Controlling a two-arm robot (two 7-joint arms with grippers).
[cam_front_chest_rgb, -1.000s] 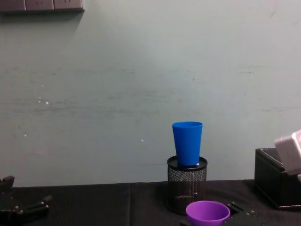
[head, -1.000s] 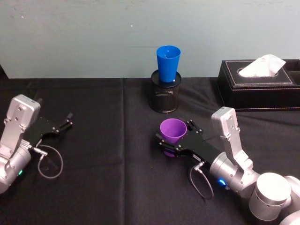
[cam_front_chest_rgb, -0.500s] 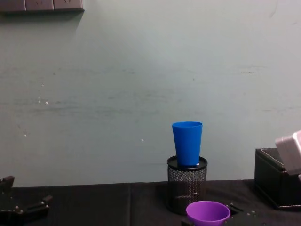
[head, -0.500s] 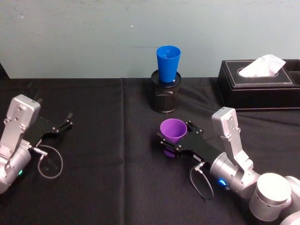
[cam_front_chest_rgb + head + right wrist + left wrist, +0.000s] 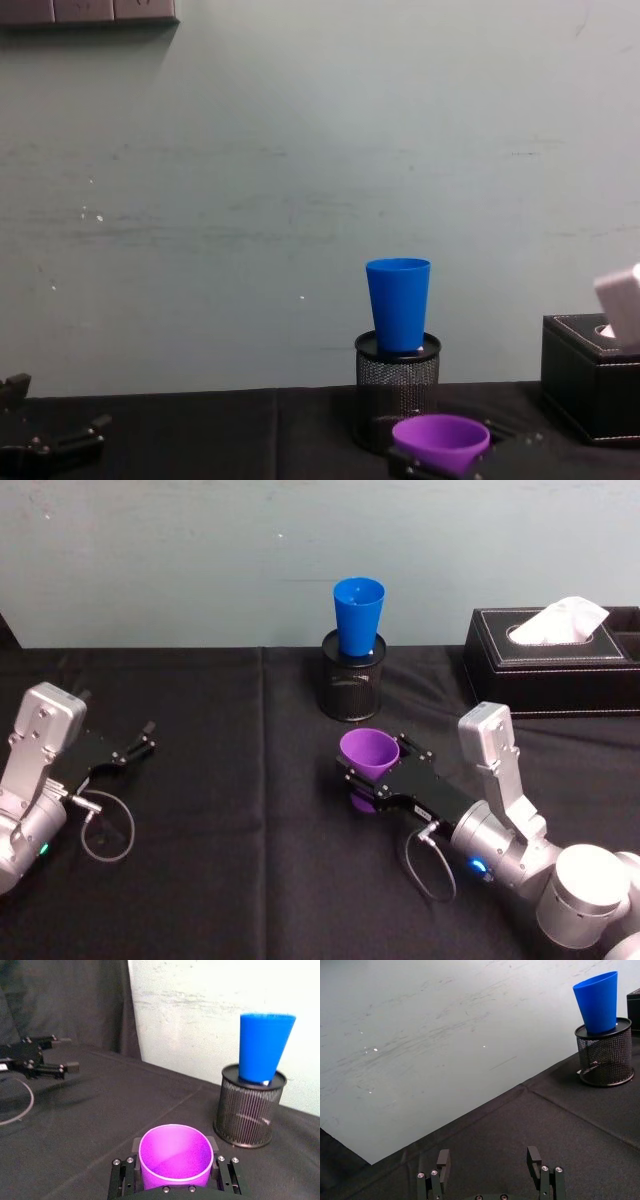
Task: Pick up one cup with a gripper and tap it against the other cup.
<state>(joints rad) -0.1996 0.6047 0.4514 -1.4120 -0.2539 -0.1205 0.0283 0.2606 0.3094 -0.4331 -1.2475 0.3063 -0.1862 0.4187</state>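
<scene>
Clamps the smooth purple plastic tumbler [image 5: 368, 750] upright in the right pincer [image 5: 377, 764] over the black desk [image 5: 230, 860], apart from the blue plastic tumbler [image 5: 358, 615] on the black mesh holder [image 5: 352, 688]; holds the left pincer [image 5: 145, 737] spread at far left

Lab-style test bench: black-cloth table [image 5: 220, 880] against scuffed pale wall [image 5: 150, 560], w/ mesh pen holder [image 5: 352, 690] & tissue box [image 5: 545, 675].

Pale grey-green wall [image 5: 250, 150], scuffed and scratched. Surface [image 5: 230, 880] draped in black cloth [image 5: 180, 690], creased front to back. Even lighting.
</scene>
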